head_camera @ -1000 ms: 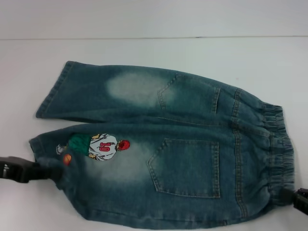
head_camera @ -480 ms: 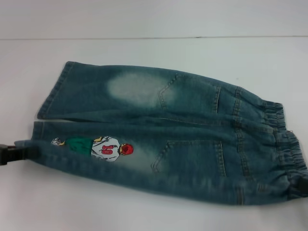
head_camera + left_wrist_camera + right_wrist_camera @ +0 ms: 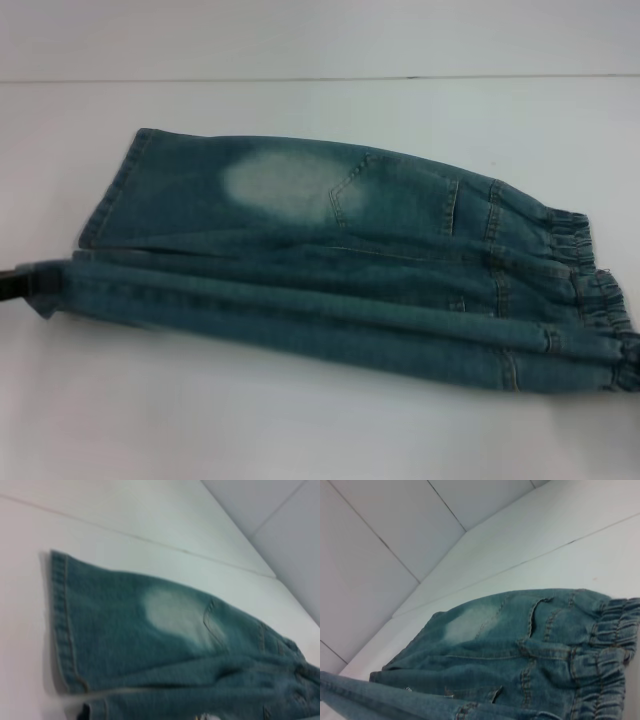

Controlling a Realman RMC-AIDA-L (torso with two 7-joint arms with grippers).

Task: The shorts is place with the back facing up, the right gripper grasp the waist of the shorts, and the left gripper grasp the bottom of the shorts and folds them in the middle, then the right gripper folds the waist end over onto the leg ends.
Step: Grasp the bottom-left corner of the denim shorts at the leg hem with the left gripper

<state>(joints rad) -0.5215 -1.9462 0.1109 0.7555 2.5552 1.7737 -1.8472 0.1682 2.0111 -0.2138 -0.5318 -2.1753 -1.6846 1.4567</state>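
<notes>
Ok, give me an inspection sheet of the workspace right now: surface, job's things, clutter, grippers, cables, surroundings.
Surface: white table, bare around the garment.
Job's things: denim shorts lying lengthwise, the near half raised and turned over toward the far half; far leg flat, with its faded patch and back pocket showing; elastic waist on the robot's right.
Clutter: nothing seen.
Grippers: left gripper at the near leg hem, at the head view's left edge, only a dark part visible; right gripper not in view.
Cables: nothing seen.
Surroundings: pale panelled wall behind the table.
</notes>
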